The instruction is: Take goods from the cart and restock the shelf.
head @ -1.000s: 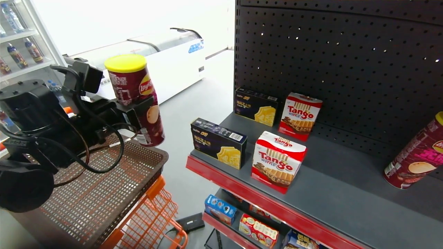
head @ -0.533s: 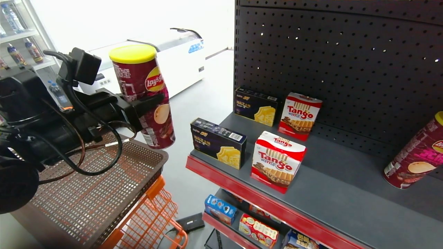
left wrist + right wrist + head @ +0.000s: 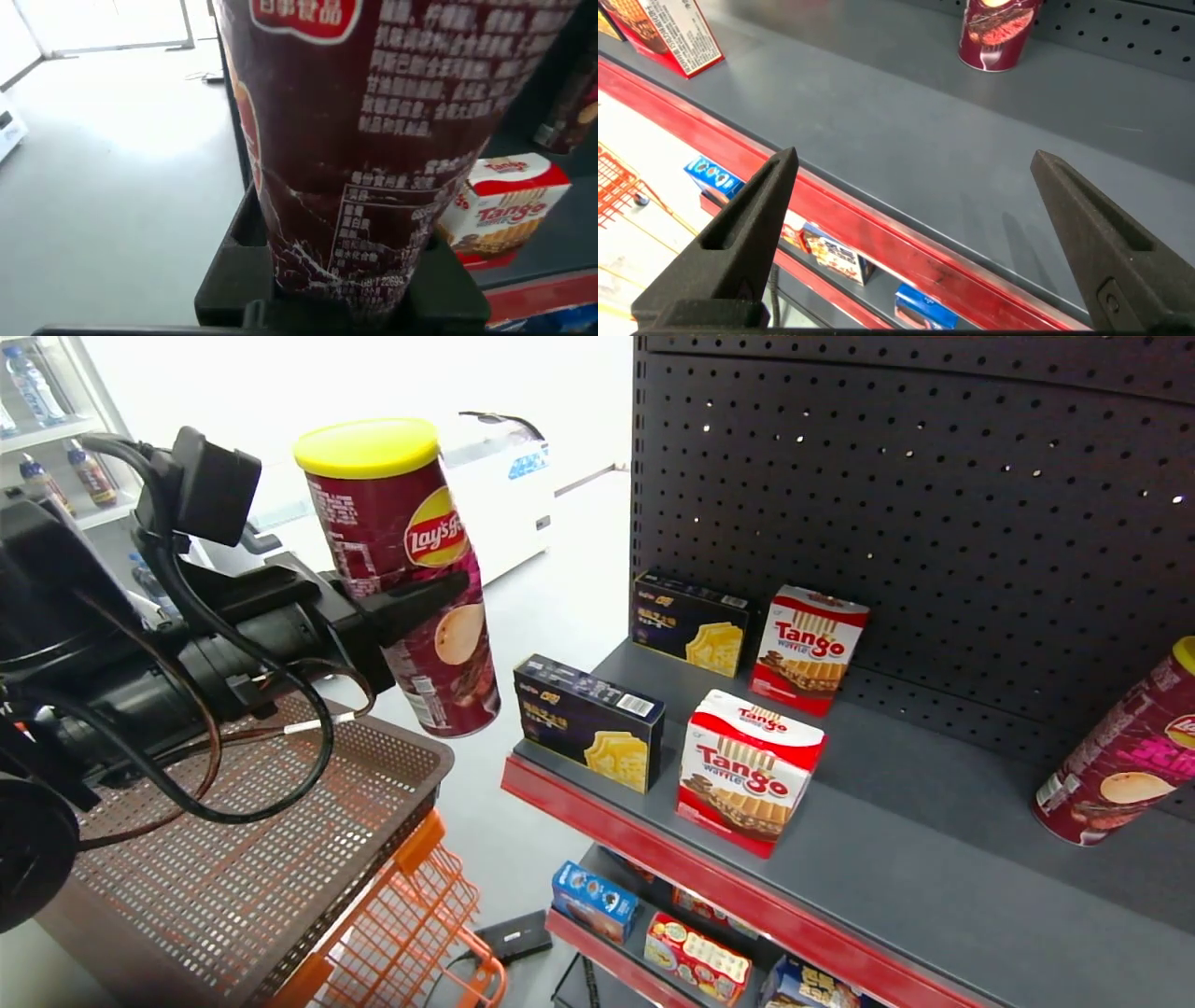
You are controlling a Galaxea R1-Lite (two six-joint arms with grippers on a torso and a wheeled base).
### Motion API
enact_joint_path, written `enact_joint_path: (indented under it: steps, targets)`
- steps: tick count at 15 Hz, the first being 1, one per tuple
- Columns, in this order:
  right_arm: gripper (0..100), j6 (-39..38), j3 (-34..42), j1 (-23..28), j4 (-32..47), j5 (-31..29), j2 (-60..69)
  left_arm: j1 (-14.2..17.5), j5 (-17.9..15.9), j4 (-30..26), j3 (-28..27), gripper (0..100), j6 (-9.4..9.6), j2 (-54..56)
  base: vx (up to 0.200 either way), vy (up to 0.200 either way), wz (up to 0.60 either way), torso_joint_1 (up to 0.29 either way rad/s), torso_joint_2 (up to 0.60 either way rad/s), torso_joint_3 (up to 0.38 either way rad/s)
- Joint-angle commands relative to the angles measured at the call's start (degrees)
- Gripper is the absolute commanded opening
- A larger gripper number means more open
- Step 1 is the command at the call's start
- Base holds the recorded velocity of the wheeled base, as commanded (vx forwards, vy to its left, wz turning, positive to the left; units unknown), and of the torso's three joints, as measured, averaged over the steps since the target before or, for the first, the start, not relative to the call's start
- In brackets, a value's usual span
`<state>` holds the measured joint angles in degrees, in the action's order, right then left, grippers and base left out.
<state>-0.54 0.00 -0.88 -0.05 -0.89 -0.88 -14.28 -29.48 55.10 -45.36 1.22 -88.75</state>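
The chip can (image 3: 411, 579) stood nearly upright in the air, its long axis close to vertical, yellow lid on top and base slanted a little toward the shelf (image 3: 934, 859). It was a dark red tube with a yellow logo and a chip pictured on its side. The left gripper (image 3: 420, 609) was clamped around its middle, above the far corner of the cart basket (image 3: 280, 859). The right gripper (image 3: 915, 233) hung over the shelf with its fingers spread wide apart.

Left gripper (image 3: 412, 609) holds chip can (image 3: 387, 513) near shelf (image 3: 920, 845)
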Motion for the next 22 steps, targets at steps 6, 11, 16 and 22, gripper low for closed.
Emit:
enact_joint_path:
  steps: [6, 11, 16, 22]
  targets:
    - [100, 0.10, 0.00, 0.00, -0.04, 0.10, -0.09, -2.16, -3.48, 0.62, 3.53, 0, -0.08, 2.79, 0.000, 0.000, 0.00, 0.000, 0.00, 0.000]
    - [100, 0.10, 0.00, 0.00, -0.04, 0.10, -0.09, -3.48, -11.30, 0.01, 5.11, 0, -0.34, 3.14, 0.000, 0.000, 0.00, 0.000, 0.00, 0.000]
    - [100, 0.10, 0.00, 0.00, -0.04, 0.10, -0.09, -3.65, -14.73, -0.26, 6.87, 0, -0.52, 5.69, 0.000, 0.000, 0.00, 0.000, 0.00, 0.000]
    - [100, 0.10, 0.00, 0.00, -0.04, 0.10, -0.09, -3.65, -15.35, -0.26, 7.57, 0, -0.52, 6.31, 0.000, 0.000, 0.00, 0.000, 0.00, 0.000]
